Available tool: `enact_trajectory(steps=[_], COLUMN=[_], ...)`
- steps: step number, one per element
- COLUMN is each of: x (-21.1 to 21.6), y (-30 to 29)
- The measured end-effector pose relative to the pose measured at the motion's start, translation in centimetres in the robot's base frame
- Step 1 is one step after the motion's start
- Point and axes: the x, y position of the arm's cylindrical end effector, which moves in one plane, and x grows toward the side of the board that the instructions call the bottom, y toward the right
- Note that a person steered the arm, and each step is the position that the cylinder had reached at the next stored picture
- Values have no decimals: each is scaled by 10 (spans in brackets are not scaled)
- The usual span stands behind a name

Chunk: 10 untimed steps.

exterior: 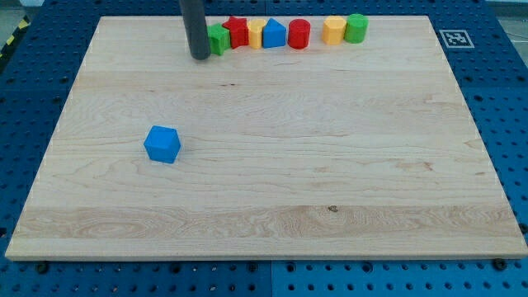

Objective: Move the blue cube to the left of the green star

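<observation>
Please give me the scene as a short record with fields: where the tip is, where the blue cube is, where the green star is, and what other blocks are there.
tip: my tip at the view's top, just left of the green star
blue cube: alone, left of centre, far below the row
green star: left end of the top row, partly hidden by the rod
row, left to right: red block, yellow block, blue block, red cylinder, yellow block, green cylinder
surface: wooden board

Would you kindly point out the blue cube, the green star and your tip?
blue cube (162, 144), camera view, top face.
green star (219, 39), camera view, visible right part.
my tip (200, 56), camera view, rod's lower end.
</observation>
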Motion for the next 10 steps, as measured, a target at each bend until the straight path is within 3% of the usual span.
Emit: enact_trajectory(steps=[2,3,4,5,6,7,8,10], x=[-10,13,51,141,227,266,285,281], y=[1,-18,11,57,58,40,40,16])
